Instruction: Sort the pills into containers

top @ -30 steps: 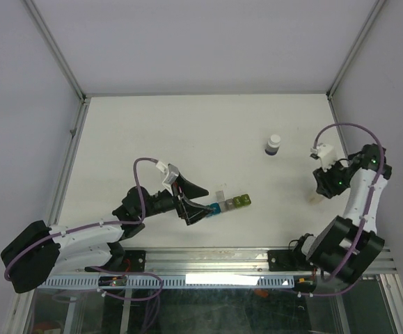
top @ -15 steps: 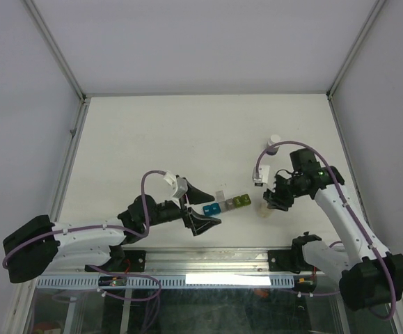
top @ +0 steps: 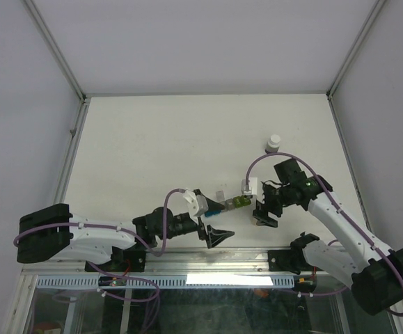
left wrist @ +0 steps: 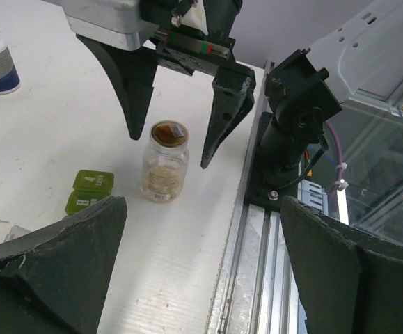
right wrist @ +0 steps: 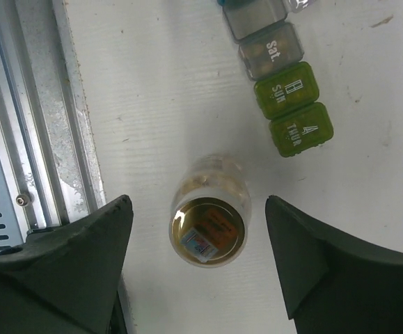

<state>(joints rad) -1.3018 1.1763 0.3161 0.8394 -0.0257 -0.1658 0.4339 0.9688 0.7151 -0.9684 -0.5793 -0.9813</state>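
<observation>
Glass pill jar [right wrist: 208, 233] stands upright just beside the green end of the containers [right wrist: 285, 104], presumably handy for sorting; right gripper [right wrist: 195, 202] straddles it part-open, gripping nothing; left gripper [left wrist: 202, 202] gapes empty nearby

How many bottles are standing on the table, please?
2: a white-capped bottle toward the far right of the table, and a clear jar between the right gripper's open jaws, beside the containers.
</observation>
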